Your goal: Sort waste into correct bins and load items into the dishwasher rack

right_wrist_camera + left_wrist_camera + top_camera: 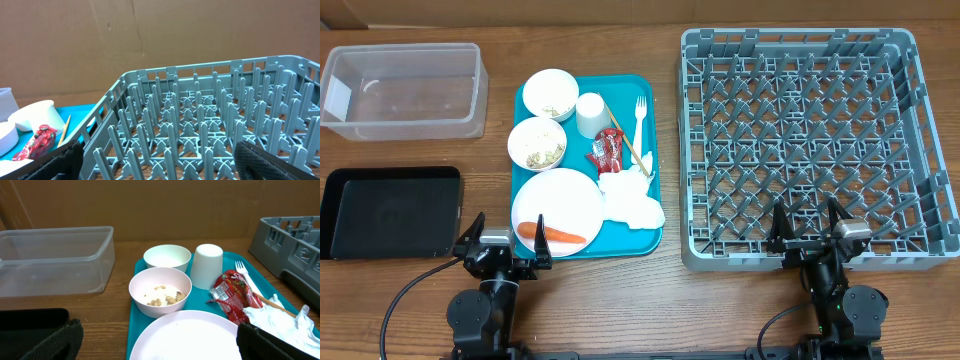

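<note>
Wooden table (620, 300) set: left gripper (506, 235) and right gripper (807, 225) gape wide, empty, near edge. On the teal tray (620, 90), the carrot (560, 236) rests on the plate (560, 200); a glancing pinch could roll it off.

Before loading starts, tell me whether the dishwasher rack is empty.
Empty: the dishwasher rack shows only bare grid floor and pegs in the overhead view.

Lab-style test setup: wooden table (620, 30), cardboard backdrop (150, 205).
</note>
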